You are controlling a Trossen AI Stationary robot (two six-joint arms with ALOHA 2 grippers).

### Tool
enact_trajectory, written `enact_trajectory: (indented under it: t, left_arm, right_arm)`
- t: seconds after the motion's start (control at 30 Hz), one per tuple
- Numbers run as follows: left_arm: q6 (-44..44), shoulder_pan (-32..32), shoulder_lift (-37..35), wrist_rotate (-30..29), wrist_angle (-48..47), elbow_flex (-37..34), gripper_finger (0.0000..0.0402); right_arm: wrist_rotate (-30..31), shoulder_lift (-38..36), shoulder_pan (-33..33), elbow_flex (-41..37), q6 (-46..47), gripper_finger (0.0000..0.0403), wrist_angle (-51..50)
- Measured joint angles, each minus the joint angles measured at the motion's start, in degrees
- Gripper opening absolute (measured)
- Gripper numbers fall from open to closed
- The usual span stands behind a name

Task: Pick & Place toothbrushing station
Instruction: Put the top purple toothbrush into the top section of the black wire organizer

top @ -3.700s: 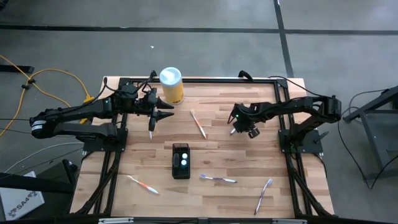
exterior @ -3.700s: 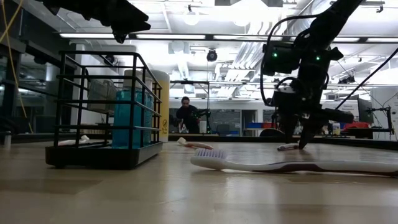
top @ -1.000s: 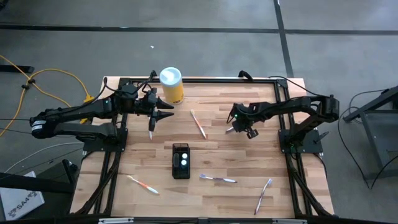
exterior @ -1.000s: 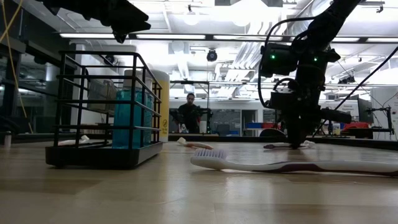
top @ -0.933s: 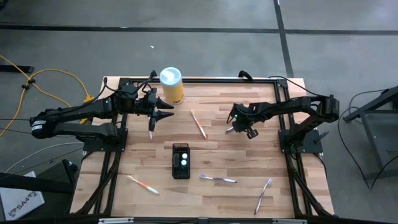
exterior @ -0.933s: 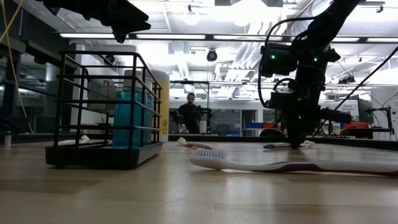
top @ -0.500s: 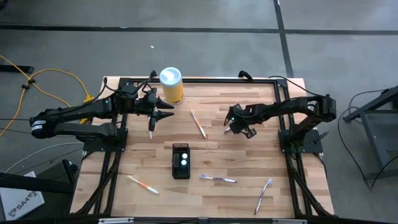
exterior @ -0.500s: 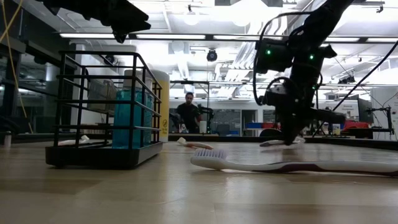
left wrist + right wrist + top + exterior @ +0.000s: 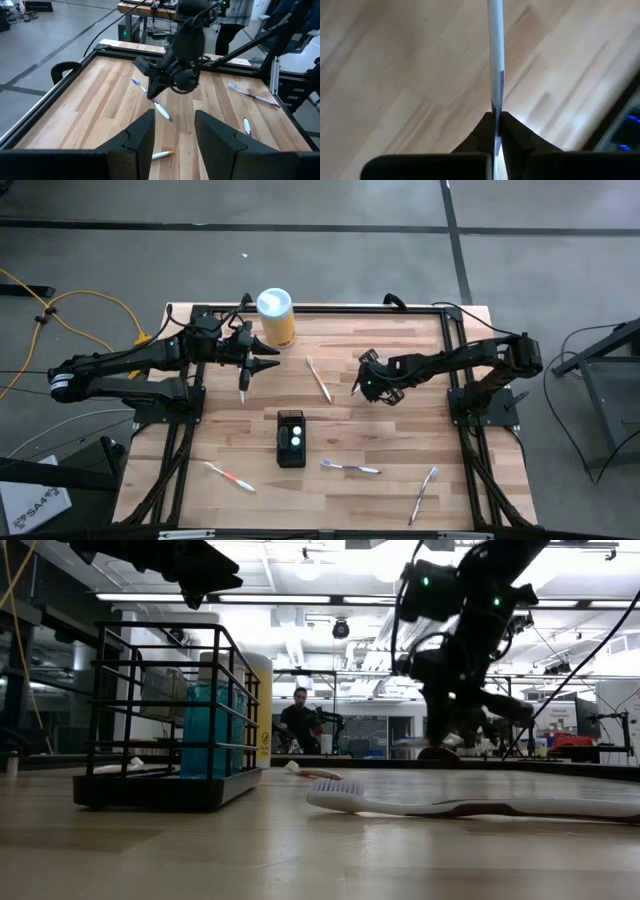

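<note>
The right gripper [image 9: 496, 127] is clenched on a slim white toothbrush with a purple band [image 9: 495, 55], pinching it partway along the handle; the brush sits off the pale wooden slatted table [image 9: 400, 450] near the table's middle. The left gripper [image 9: 172, 132] hangs with its fingers spread, grasping nothing, near the yellow cylindrical canister with a white lid [image 9: 276, 317] at the back of the table.

The toothbrushing station [image 9: 291, 437], a small black open-wire rectangular holder with two white-capped bottles of blue-green liquid in it, stands upright on the table, nearer the front edge than the right gripper and toward the left arm's side of it.

Recommended procedure for the step in hand, judged to be carrying the brush to the station:
- Keep the grip firm; the handle is thin and may pivot between the pads.
- Raise the brush above the station's rim before crossing over.
- Tilt the brush toward vertical and align its lower end over the space beside the bottles.
- Lower slowly; a strike on the wire frame may shift the light station.
</note>
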Motion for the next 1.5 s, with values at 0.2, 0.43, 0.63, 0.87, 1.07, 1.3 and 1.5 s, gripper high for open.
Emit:
enact_trajectory:
  t: [0.2,0.43,0.63,0.87,1.07,1.3,1.5]
  left_arm:
    - [0.02,-0.01,0.01,0.0,0.0,-0.01,0.0136]
    - [0.02,0.0,0.01,0.0,0.0,0.0,0.0136]
    - [0.02,-0.01,-0.01,0.0,0.0,0.0,0.0136]
    - [0.01,0.0,0.01,0.0,0.0,0.0,0.0136]
    - [-1.25,-0.01,-0.01,0.02,2.2,-0.02,0.0136]
    - [-10.89,-0.01,-0.01,0.02,8.19,-0.02,0.0136]
    - [-10.81,-0.01,0.0,0.02,10.93,-0.02,0.0136]
  right_arm:
    - [4.27,-0.09,4.5,3.01,-2.46,0.0005,-1.15]
    - [8.48,-0.11,9.37,5.85,-2.64,0.0005,-2.37]
    - [10.4,-0.13,13.55,7.76,-2.61,0.0005,-2.75]
    - [10.46,-0.2,18.66,10.5,-2.48,0.0004,-2.31]
    - [12.05,-0.2,23.25,12.54,-4.14,0.0004,-2.05]
    - [13.65,-0.22,28.14,12.6,-11.2,0.0004,0.49]
    - [17.51,-0.22,30.91,12.6,-16.55,0.0004,3.41]
